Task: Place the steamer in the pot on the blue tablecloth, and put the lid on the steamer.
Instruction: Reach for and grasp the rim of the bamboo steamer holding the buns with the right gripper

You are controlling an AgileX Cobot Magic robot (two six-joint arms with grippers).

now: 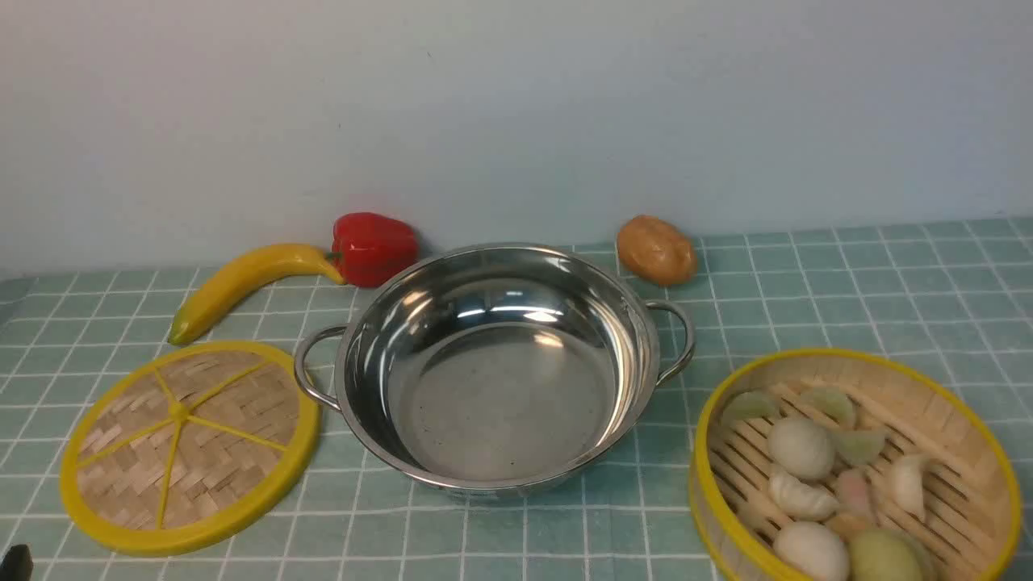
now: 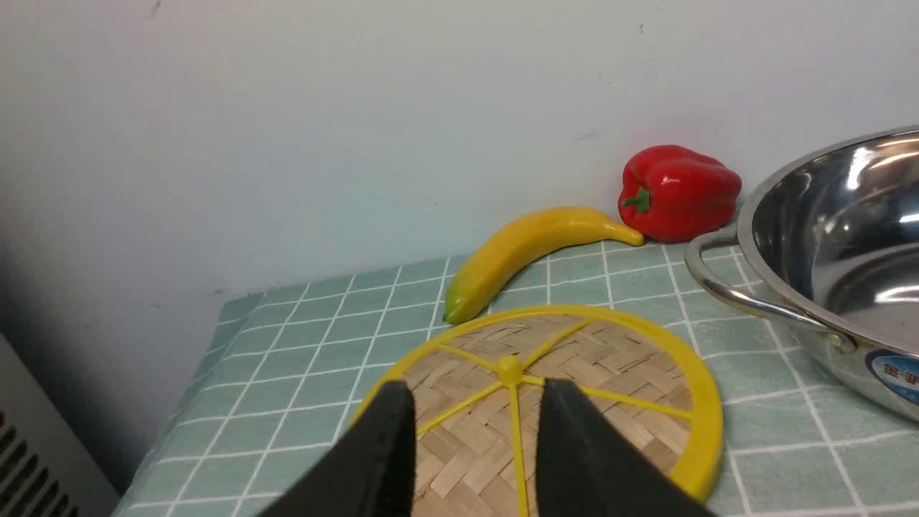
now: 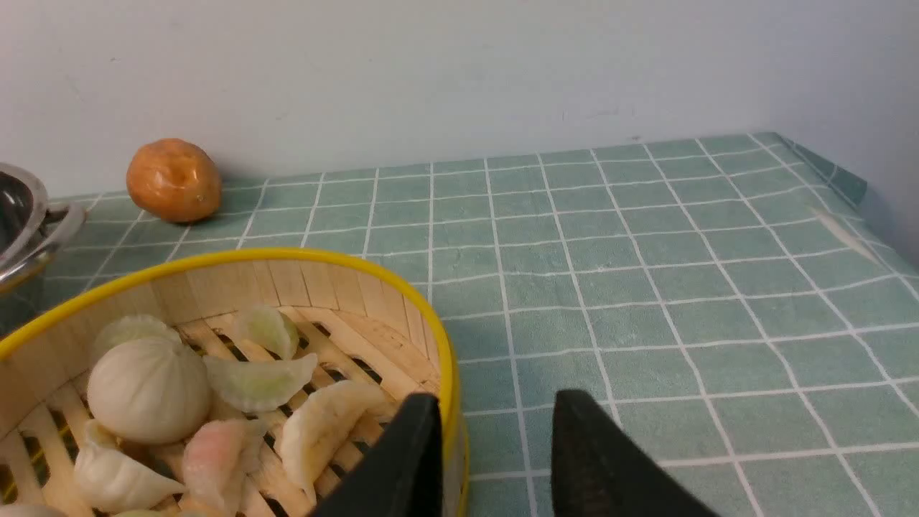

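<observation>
Short of the lid point(image 2: 596, 359) hangs left tool point(image 2: 475, 385), spread (right tool point(image 3: 495, 395) likewise, short of the steamer point(image 3: 215, 256)).

Two black robot grippers seen from the wrist cams, both w/ jaws parted.

The black two-finger left gripper point(image 2: 477, 402) has matte, wedge-shaped fingers point(image 2: 380, 459) that taper to blunt tips, w/ a clear gap btwn them. The black two-finger right gripper point(image 3: 495, 413) has the same tapered fingers point(image 3: 610, 467), spread approx. as wide, tips roughly level w/ each other. The front view shows only a small black part point(image 1: 16, 562) in the bottom corner on the robot's left; too little shows to tell which part it is.
</observation>
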